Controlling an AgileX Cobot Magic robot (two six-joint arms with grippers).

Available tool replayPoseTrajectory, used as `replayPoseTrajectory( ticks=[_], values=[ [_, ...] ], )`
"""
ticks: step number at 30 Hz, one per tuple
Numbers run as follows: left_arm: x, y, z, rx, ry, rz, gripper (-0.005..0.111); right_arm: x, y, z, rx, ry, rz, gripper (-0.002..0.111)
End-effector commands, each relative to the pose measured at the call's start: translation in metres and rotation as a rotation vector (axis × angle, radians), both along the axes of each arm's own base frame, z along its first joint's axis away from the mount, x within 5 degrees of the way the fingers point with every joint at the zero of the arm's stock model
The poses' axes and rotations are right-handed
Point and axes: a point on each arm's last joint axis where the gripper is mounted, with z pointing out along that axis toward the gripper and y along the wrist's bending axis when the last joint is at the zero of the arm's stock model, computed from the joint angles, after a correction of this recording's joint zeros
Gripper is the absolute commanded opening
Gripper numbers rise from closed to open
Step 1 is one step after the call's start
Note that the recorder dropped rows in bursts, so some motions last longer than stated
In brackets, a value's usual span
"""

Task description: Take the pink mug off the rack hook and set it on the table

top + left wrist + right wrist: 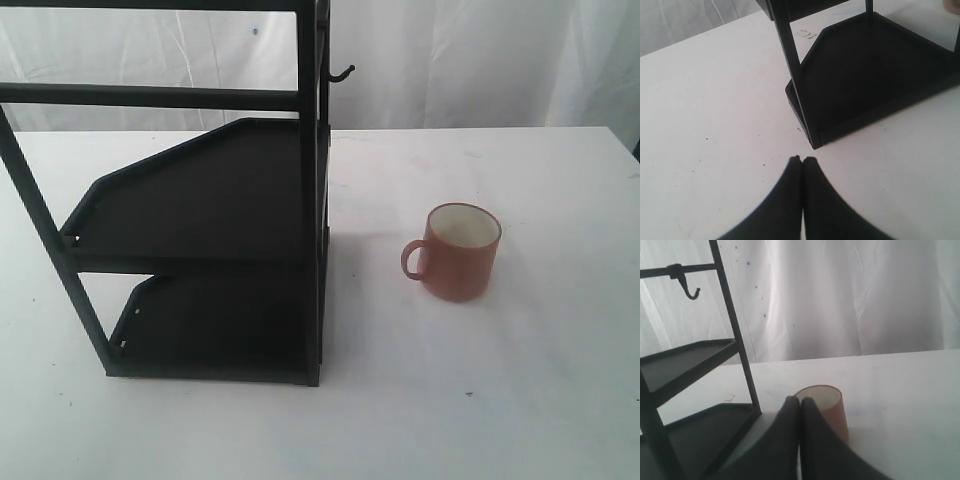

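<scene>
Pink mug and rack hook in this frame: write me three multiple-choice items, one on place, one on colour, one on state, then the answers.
1. Where is the pink mug?
A. On the table, right of the rack in the exterior view.
B. On the rack's upper shelf.
C. On the rack's lower shelf.

2. What colour is the mug's inside?
A. Black.
B. Blue.
C. Cream-white.

3. What state is the rack hook in?
A. Holding the mug by its handle.
B. Bare.
C. Holding a cloth.

Answers:
1 A: it stands upright on the white tabletop, apart from the rack.
2 C: the open top shows a pale lining.
3 B: nothing hangs from the prong.
</scene>
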Motion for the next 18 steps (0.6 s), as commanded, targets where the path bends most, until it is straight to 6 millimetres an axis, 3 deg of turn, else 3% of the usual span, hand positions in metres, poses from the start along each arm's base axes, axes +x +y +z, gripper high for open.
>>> replayPoseTrajectory(
  ticks=[1,7,18],
  values=[
    [0.0,0.0,-0.002,-0.002,0.003,0.003,0.0,0.001,-0.002,-0.01,-0.048,0.046,-0.032,0.0],
    [0.0,0.0,-0.002,-0.002,0.003,0.003,0.0,0.002,-0.004,-0.018,-0.145,0.06,-0.076,0.0],
    [0.0,0.0,-0.002,-0.002,0.003,0.003,0.0,0.0,-0.006,-0.02,-0.158,0.068,-0.103,0.0]
  ],
)
